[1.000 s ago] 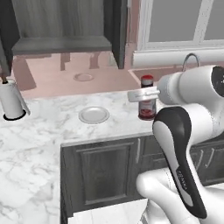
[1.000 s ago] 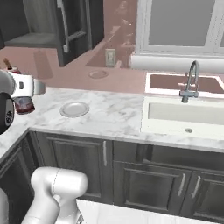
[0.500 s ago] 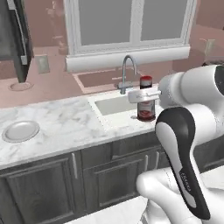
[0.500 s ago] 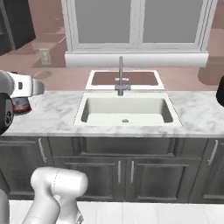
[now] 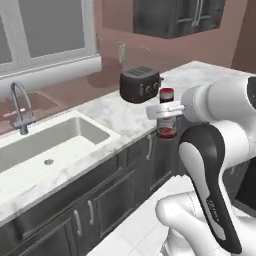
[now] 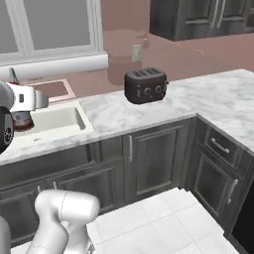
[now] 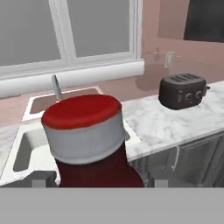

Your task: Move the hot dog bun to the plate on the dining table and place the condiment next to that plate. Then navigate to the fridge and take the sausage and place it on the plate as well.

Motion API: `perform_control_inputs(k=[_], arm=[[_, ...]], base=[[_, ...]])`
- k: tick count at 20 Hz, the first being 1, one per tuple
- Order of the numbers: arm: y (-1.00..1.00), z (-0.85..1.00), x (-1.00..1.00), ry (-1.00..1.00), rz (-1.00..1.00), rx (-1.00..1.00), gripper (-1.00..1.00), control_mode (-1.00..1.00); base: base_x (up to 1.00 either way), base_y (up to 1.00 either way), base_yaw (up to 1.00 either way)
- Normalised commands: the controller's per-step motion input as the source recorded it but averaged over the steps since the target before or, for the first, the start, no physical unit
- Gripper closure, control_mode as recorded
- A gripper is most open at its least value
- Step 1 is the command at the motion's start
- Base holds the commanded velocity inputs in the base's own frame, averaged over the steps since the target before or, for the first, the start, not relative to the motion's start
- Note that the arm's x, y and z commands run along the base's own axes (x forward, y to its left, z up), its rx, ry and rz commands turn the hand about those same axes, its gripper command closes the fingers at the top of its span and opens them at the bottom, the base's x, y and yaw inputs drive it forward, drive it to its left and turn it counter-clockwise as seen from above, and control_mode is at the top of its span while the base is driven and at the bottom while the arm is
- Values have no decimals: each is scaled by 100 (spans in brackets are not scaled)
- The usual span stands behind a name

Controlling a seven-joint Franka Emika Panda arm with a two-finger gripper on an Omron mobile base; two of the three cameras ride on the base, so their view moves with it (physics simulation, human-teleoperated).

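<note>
gripper (image 5: pixel 167 111) pinching condiment bottle (image 5: pixel 167 114) in transit past toaster (image 5: pixel 140 84); next: drive to dining table, set beside plate.

Marble counter (image 6: pixel 208 101): dark toaster (image 6: pixel 145 85) on top, sink (image 5: pixel 45 145) set in, faucet (image 5: pixel 19 107) behind.

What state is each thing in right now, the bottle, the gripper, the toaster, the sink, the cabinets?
condiment bottle: upright, red cap on, held off the counter.
gripper: shut on the condiment bottle.
toaster: on the counter, slots empty.
sink: empty.
faucet: no water running.
lower cabinet doors: closed.
</note>
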Motion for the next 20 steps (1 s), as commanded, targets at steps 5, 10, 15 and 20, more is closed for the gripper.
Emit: perform_control_inputs(k=[5,10,15,20], arm=[[0,0,0,0,0,0,100,100],[0,0,0,0,0,0,100,100],[0,0,0,0,0,0,100,100],[0,0,0,0,0,0,100,100]], base=[[0,-100,-68],[0,-100,-63],[-7,-100,-60],[-14,-100,-56]])
